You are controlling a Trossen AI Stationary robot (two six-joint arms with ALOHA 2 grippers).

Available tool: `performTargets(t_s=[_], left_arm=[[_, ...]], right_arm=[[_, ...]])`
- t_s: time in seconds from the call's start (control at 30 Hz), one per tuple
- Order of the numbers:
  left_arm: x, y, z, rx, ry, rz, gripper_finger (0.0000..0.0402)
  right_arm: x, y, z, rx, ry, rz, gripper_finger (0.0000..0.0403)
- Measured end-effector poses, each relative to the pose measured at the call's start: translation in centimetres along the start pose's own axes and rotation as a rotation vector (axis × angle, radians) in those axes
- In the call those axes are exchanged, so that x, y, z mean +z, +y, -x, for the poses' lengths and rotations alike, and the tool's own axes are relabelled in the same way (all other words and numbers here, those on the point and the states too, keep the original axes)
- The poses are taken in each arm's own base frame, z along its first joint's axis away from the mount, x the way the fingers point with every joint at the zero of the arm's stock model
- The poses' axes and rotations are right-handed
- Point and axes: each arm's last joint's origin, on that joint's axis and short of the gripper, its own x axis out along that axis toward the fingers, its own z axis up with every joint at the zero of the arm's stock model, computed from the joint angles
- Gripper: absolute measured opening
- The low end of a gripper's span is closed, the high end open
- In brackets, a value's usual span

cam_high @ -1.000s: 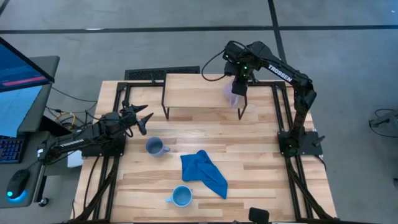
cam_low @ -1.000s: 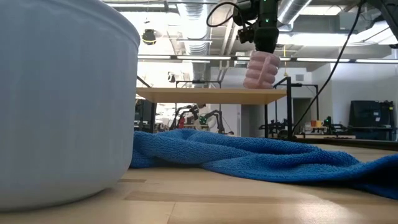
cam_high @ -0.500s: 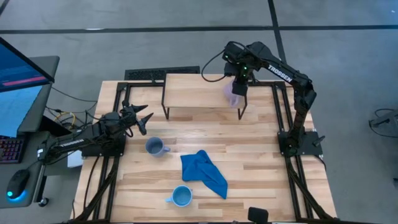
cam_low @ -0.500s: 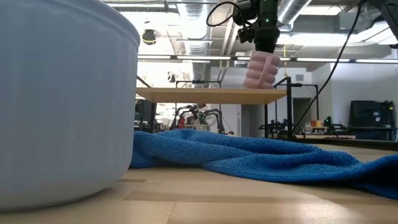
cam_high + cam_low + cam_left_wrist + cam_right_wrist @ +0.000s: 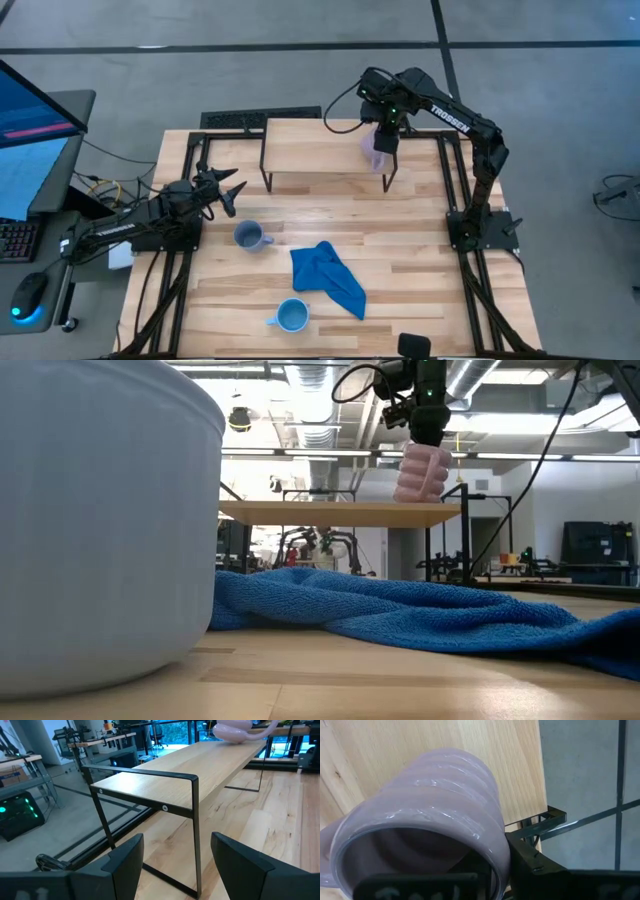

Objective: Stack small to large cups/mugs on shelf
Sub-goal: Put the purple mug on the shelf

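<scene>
High view
Right pincer (image 5: 381, 138): mine, upper centre-right of the frame, over the right end of the shelf (image 5: 310, 146), pinching the purple mug (image 5: 372, 148).
Purple mug: partly under my pincer, at the shelf's right end; from here I cannot tell whether it touches the plank.
Left pincer (image 5: 229, 190): my other one, left of centre, fingers spread, holding nothing, waiting over the table (image 5: 420, 260).
Grey mug (image 5: 249, 237): on the table, just below and right of the left pincer.
Blue mug (image 5: 291, 316): lower centre, near the table's front edge.
Cloth (image 5: 328, 277): crumpled between the two mugs, a little to their right.

Low view
Blue mug (image 5: 100, 520): fills the left side of the frame.
Cloth (image 5: 400, 615): spread across the middle and right.
Shelf (image 5: 340, 513): behind the cloth, plank seen edge-on.
Purple mug (image 5: 421, 473): hanging tilted from my right pincer (image 5: 428, 432), its base at the plank's top, right of centre.

Left wrist view
Left pincer (image 5: 192, 865): both dark fingers apart, nothing between them.
Shelf (image 5: 190, 767): ahead, running toward the upper right.
Purple mug (image 5: 235, 731): at the plank's far end, upper right.

Right wrist view
Purple mug (image 5: 435, 815): ribbed, fills the frame, rim in my grip at the bottom.
Shelf (image 5: 445, 745): plank behind it.
</scene>
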Motion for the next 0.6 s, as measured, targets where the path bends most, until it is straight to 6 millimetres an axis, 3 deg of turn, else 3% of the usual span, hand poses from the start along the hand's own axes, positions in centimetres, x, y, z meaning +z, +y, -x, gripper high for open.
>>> performTargets(t_s=[0.6], left_arm=[[0.0, 0.0, 0.0, 0.0, 0.0, 0.0, 0.0224]], right_arm=[[0.13, -0.06, -0.02, -0.004, -0.014, 0.022, 0.0069]])
